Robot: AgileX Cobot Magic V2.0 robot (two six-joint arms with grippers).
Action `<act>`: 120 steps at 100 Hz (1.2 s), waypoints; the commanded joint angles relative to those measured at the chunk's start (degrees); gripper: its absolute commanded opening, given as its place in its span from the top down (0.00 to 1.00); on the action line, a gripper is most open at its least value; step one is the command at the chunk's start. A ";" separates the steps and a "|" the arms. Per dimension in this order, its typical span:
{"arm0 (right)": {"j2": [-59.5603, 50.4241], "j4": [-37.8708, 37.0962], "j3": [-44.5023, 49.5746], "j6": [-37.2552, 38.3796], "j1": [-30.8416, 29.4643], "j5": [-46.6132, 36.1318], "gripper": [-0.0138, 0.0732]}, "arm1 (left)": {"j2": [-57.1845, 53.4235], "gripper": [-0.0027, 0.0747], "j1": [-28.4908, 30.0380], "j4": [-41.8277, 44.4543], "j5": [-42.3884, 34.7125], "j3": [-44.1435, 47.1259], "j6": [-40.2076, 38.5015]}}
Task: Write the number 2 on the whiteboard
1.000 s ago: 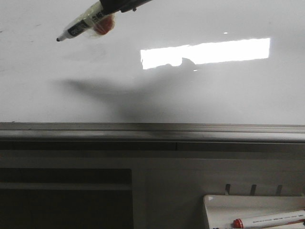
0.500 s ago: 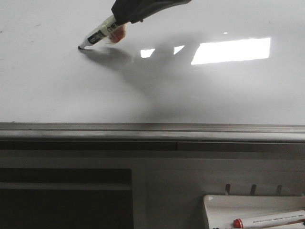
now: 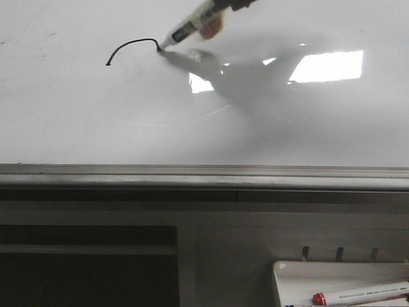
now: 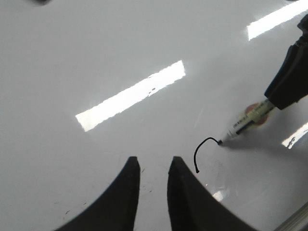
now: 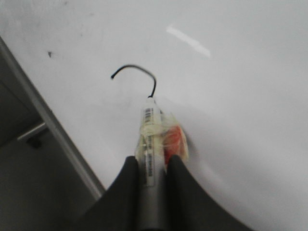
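The whiteboard [image 3: 77, 121] is glossy white with a grey lower rail [image 3: 204, 176]. A short curved black stroke [image 3: 131, 46], the curved top of a digit, is drawn on it; it also shows in the left wrist view [image 4: 202, 149] and the right wrist view [image 5: 137, 72]. My right gripper [image 5: 153, 161] is shut on a white marker [image 5: 150, 130] with tape and a red piece on it. The marker [image 3: 188, 25] tip touches the board at the stroke's right end. My left gripper [image 4: 153, 161] is slightly open and empty, held back from the board.
A small white tray [image 3: 300, 281] sits at the lower right below the rail and holds a red-capped marker [image 3: 361, 294]. A bright rectangular light reflection [image 3: 329, 66] lies on the board's right part. A dark recess [image 3: 86, 268] is under the rail at left.
The marker came down onto the board, then moved right and drew a curved black arc. The right arm's shadow shifted right across the reflection.
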 commanded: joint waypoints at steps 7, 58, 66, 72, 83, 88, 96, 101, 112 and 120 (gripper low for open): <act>-0.37 -0.84 1.08 0.99 1.29 0.36 0.90 | 0.27 0.80 0.19 -0.75 -4.42 -1.67 -0.80; 4.96 -7.02 -0.91 4.61 6.91 -2.94 0.90 | 0.27 0.80 0.19 -0.75 -4.42 -1.67 -0.80; 4.04 -8.52 0.14 6.22 5.38 -2.23 0.90 | 0.27 0.80 0.19 -0.75 -4.42 -1.67 -0.80; 3.12 -8.53 1.32 6.51 3.63 -1.24 0.90 | 0.27 0.80 0.19 -0.75 -4.42 -1.67 -0.80; 0.52 -8.53 4.06 6.51 0.63 -1.01 0.90 | 0.27 0.80 0.19 -0.75 -4.42 -1.67 -0.80; -0.83 -8.53 5.40 6.51 -0.54 -1.01 0.90 | 0.27 0.80 0.19 -0.75 -4.42 -1.67 -0.80; -2.83 -8.53 7.20 6.51 -2.15 -0.89 0.90 | 0.27 0.80 0.19 -0.75 -4.42 -1.67 -0.80; -3.66 -8.59 7.73 6.51 -2.87 -0.89 0.90 | 0.27 0.80 0.19 -0.75 -4.42 -1.67 -0.80; -5.35 -8.46 7.36 6.28 -1.89 -0.61 0.90 | 0.27 0.80 0.19 -0.20 -4.42 -1.67 -0.49; -6.14 -7.73 5.91 6.28 0.91 1.63 0.90 | 0.27 0.80 0.19 -0.20 -3.94 -1.67 -0.38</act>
